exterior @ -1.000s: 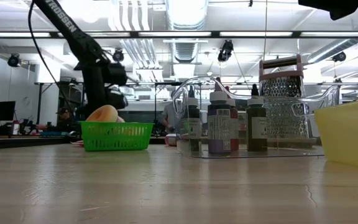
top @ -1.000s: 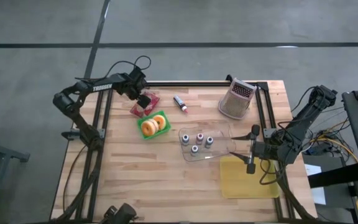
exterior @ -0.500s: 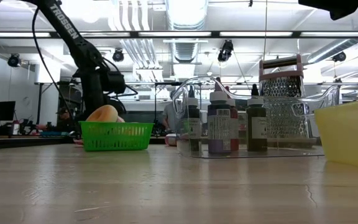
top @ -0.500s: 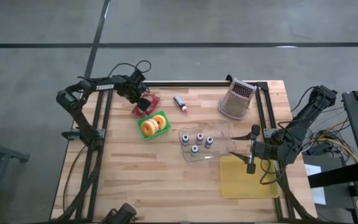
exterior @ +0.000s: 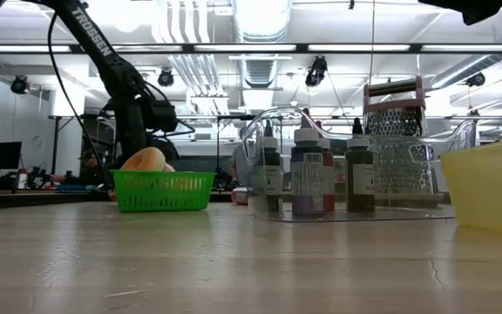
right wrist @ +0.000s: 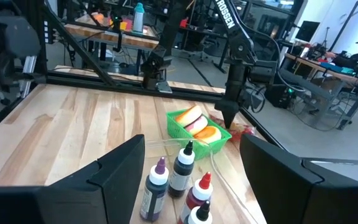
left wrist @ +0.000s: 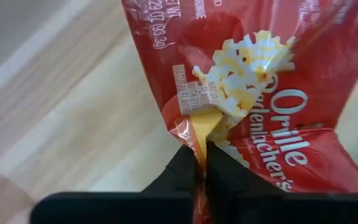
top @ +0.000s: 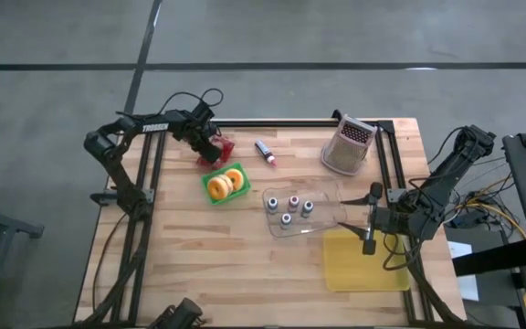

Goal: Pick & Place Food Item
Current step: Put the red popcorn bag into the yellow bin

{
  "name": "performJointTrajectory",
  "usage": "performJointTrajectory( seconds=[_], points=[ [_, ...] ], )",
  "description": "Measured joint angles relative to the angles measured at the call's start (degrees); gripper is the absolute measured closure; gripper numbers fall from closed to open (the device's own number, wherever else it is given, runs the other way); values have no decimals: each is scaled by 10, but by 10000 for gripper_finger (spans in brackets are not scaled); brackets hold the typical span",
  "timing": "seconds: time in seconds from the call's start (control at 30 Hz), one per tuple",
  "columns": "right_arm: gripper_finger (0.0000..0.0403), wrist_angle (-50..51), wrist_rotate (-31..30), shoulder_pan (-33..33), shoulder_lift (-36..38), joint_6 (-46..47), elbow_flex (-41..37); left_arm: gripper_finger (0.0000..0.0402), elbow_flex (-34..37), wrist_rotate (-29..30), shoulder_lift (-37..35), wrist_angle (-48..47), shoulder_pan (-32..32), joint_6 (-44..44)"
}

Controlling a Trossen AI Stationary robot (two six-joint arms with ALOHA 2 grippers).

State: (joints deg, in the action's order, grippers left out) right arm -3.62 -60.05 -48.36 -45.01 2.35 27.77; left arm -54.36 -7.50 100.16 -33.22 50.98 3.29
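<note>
Left gripper (left wrist: 199, 163) has its jaws pinched on a red popcorn bag (left wrist: 260, 93) at the worktop (top: 245, 265) far-left corner, just behind the green basket (top: 226, 184). Right gripper (top: 370, 239) hangs wide open over the yellow tray (top: 363, 274).

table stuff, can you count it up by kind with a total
red popcorn bag: 1
green basket: 1
donuts in that basket: 3
small bottles on the clear tray: 4
clear tray: 1
small bottle lying on its side: 1
box grater: 1
yellow bin: 1
total: 13
</note>
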Motion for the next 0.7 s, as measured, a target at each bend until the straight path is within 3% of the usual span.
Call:
performJointTrajectory(
  seconds=[0.2,0.7],
  points=[
    [150,0,0,0,0,0,0,400,4,-2,-51,3,-2,12],
    [152,0,-1,0,0,-4,0,401,-14,-4,-236,6,-6,12]
  ],
)
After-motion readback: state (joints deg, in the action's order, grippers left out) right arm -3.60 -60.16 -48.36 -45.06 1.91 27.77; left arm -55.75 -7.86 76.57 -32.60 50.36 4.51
